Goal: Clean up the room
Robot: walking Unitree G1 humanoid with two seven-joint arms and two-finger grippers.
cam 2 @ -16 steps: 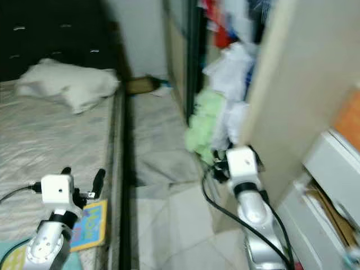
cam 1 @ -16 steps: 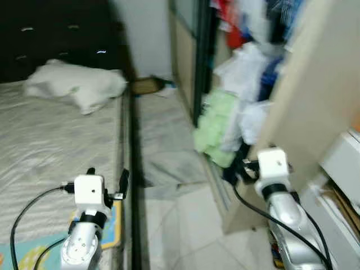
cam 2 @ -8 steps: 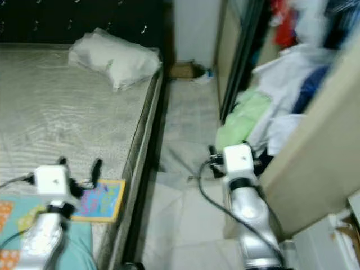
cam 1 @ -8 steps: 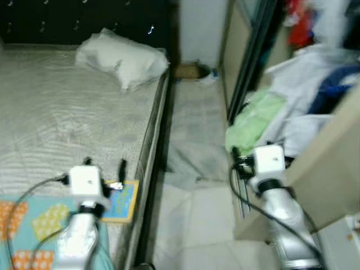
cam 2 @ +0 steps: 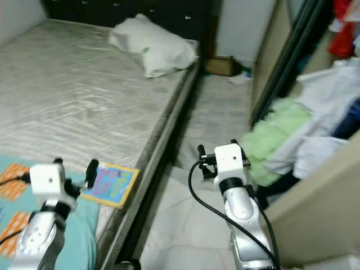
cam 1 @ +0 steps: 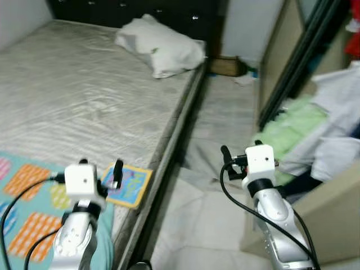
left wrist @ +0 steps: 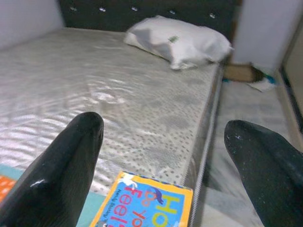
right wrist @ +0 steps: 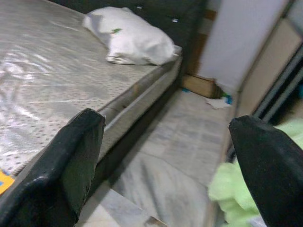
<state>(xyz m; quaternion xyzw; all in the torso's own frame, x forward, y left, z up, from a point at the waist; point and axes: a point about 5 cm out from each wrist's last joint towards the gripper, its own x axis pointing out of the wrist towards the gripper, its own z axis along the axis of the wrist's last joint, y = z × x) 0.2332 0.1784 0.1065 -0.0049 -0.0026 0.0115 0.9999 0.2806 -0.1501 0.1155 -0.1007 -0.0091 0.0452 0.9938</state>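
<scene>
We hold both grippers released: the left gripper [cam 1: 101,169] above the book [cam 1: 127,184] at the bed [cam 1: 84,107] edge, the right gripper [cam 1: 241,153] over the floor. Reaching carelessly, we might push the book off.

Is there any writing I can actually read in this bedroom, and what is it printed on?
"Ho", then "feel" beneath it: big letters on the colourful book lying near the edge of the bed, cut off by the left wrist view's edge, so the title is incomplete.
Small dark line below those letters: too blurred to read.
Small green tag on the white pillow: too small to read.
</scene>
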